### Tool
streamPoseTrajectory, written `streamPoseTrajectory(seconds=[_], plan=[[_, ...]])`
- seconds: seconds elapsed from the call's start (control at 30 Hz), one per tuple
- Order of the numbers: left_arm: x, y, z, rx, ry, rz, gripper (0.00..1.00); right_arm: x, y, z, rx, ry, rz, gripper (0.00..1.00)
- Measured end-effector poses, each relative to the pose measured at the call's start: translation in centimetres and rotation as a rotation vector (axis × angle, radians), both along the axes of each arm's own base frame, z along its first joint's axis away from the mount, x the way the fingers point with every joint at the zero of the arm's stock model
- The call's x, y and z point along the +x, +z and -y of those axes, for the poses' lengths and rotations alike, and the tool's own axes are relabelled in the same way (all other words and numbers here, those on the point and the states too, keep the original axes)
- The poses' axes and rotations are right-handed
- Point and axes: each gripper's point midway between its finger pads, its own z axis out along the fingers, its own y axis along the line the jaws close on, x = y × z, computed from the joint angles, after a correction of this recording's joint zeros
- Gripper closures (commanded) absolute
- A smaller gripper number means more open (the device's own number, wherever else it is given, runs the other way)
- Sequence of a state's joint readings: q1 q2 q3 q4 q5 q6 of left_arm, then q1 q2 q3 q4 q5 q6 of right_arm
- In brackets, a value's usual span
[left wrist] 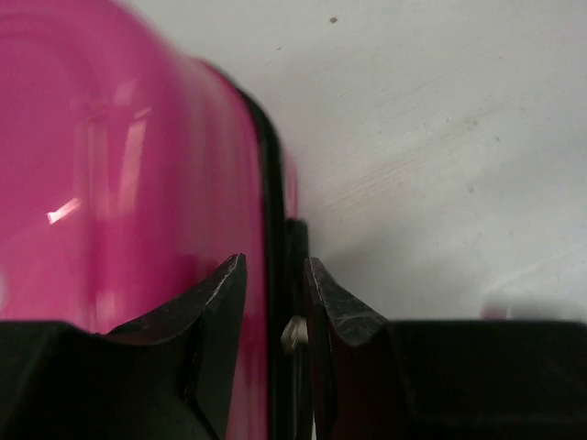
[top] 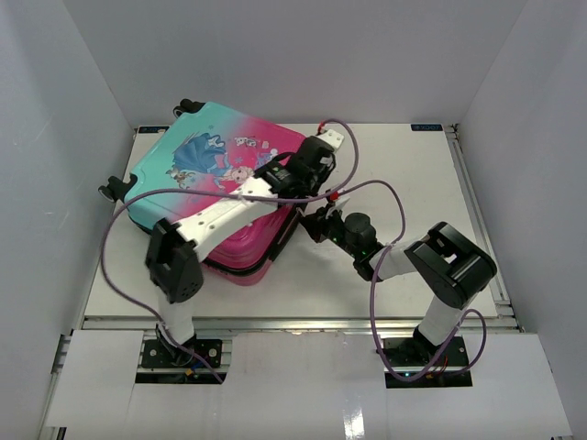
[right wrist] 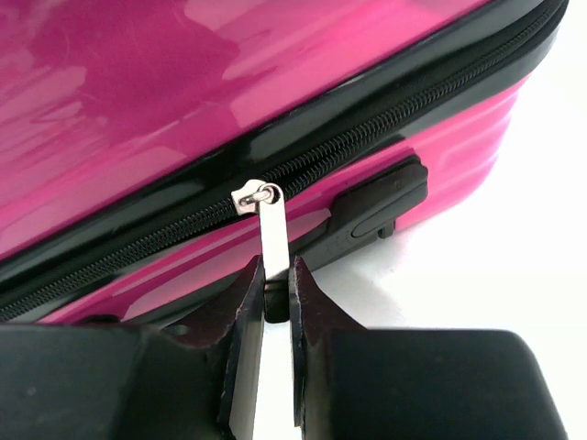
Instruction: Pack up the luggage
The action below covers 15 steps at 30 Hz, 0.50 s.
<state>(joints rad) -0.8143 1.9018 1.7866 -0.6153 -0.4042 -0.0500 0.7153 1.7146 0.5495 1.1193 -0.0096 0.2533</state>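
Bright, even light leaves soft shadows on the white tabletop (top: 431, 165), while glare streaks the luggage (left wrist: 110, 165), which blurs in the left wrist view.

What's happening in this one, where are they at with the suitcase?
The luggage lies flat on the table with its lid down. The right gripper has its fingers pinched on the silver zipper pull on the pink side, apparently working the zipper. The left gripper is moving quickly above another stretch of the pink edge, its fingers on either side of the black seam. It is not actually gripping there.
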Motion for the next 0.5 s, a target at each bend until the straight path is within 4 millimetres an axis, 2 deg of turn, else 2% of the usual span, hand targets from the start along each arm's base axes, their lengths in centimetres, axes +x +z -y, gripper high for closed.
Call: streamPoseTrajectory(seconds=[0.17,0.23,0.27,0.33,0.43,0.5], plan=[[-6.2,11.2,-5.9,-0.212,-0.007,0.095,0.57,0.1,-0.3,-0.1,0.021,0.042,-0.041,0.92],[-8.7,14.0,-7.9,-0.294,-0.012,0.131,0.56,0.1,-0.3,-0.1,0.031,0.051,-0.053,0.92],[-9.8,14.4,-8.6,-0.316,-0.02,0.132,0.55,0.1,-0.2,-0.1,0.036,0.056,-0.058,0.92],[-11.5,13.8,-9.1,-0.334,-0.043,0.111,0.52,0.1,-0.1,-0.2,0.045,0.067,-0.069,0.92],[-12.3,8.7,-8.5,-0.26,-0.06,0.004,0.51,0.2,-0.2,-0.3,0.054,0.087,-0.09,0.92],[-12.7,4.3,-7.4,-0.187,-0.08,-0.092,0.51,0.2,-0.2,-0.3,0.058,0.097,-0.098,0.92]])
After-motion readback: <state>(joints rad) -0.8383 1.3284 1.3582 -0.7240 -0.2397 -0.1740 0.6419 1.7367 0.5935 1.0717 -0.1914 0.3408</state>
